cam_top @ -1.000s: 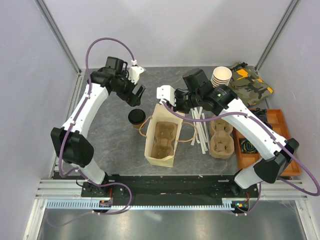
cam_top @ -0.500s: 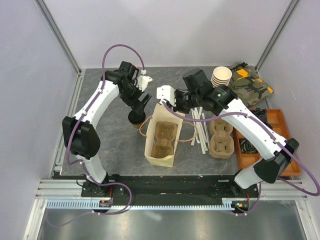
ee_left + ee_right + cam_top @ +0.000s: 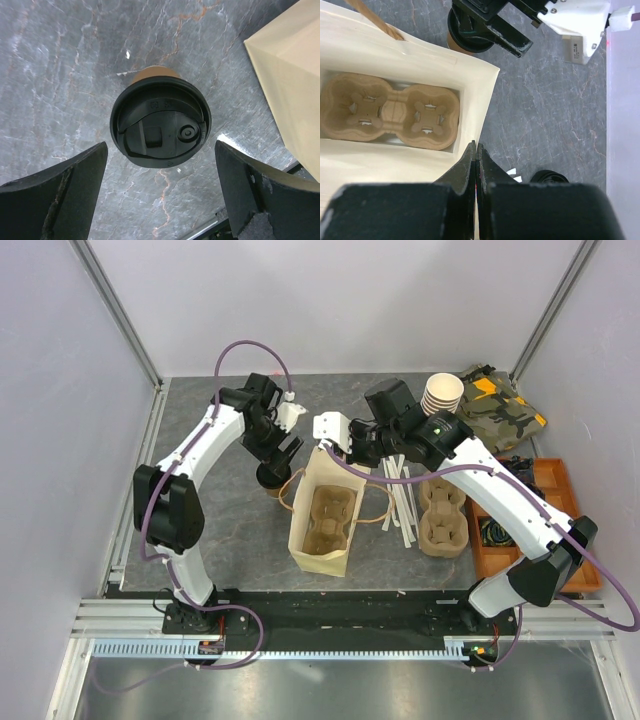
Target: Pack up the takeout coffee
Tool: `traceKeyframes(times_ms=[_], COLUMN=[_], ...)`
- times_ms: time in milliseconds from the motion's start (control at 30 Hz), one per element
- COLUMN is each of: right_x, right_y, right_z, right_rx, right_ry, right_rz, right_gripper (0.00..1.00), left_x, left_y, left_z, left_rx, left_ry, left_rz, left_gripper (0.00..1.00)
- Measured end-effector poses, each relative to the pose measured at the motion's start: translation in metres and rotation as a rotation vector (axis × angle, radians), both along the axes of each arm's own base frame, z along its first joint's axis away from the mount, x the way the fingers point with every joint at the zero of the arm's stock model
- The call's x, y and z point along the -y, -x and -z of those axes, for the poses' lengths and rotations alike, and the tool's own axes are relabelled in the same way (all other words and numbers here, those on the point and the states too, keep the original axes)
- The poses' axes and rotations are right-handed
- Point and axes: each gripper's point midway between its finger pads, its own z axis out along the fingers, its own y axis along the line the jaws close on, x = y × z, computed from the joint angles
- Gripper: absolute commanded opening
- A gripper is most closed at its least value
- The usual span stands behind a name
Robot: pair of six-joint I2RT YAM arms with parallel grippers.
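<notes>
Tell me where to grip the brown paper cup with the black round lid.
Grip the wall of the brown paper cup just below its black round lid, coming down from above: it stands upright, and the open left tool straddles it.

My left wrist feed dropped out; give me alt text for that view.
A lidded coffee cup stands on the grey table, centred between the fingers of the open left tool, untouched. A corner of the paper bag shows at upper right.

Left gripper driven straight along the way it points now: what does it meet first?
The takeout coffee, at its black lid, centred under the open left gripper. The fingers sit wide of the lid and look set to pass either side. The remaining gap is unclear.
</notes>
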Motion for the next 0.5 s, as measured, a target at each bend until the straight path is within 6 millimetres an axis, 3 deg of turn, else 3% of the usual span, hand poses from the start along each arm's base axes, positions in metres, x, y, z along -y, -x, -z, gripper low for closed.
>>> traceKeyframes(times_ms=[500], right_x=[0.001], right_y=[0.0], right_z=[0.001], right_rx=[-0.002], right_ry=[0.003], right_rz=[0.002], right_gripper=[0.0], left_x=[-0.002], left_y=[0.0], left_z=[0.018], left_rx=[-0.003], left_ry=[-0.017], left_rz=[-0.004], left_gripper=[0.91])
